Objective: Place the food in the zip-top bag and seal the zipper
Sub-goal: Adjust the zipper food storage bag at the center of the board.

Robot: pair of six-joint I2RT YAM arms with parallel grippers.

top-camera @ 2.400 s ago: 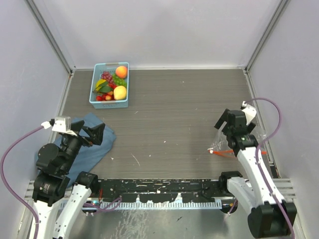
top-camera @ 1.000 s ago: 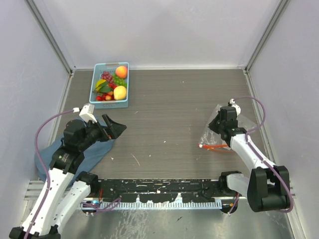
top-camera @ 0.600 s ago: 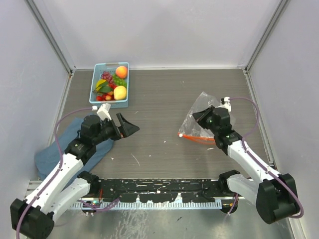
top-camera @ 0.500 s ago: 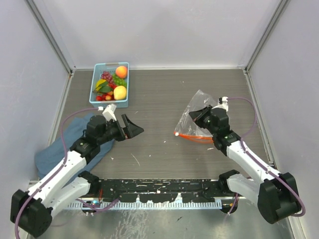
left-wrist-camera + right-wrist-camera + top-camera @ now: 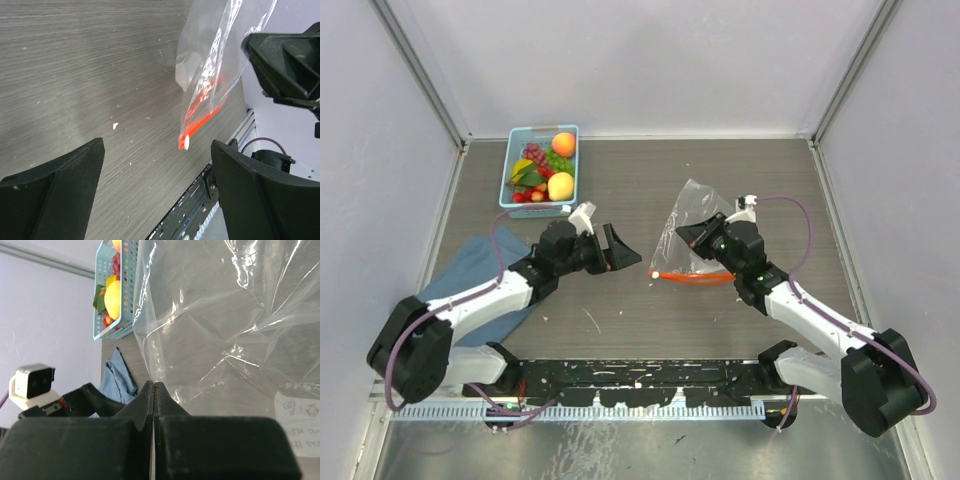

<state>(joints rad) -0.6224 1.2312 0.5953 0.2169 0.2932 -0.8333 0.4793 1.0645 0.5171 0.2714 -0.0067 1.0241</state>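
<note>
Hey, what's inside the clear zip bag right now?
Nothing visible: the zip-top bag looks empty, the table showing through. The food sits in the basket. The right gripper covers part of one edge.

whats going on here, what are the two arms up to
The right gripper has its fingers shut on the clear zip-top bag, holding it near the middle of the table. The left gripper is open and empty, pointed at the bag's red-orange zipper. The food sits in the blue basket; nothing is in the bag yet.
</note>
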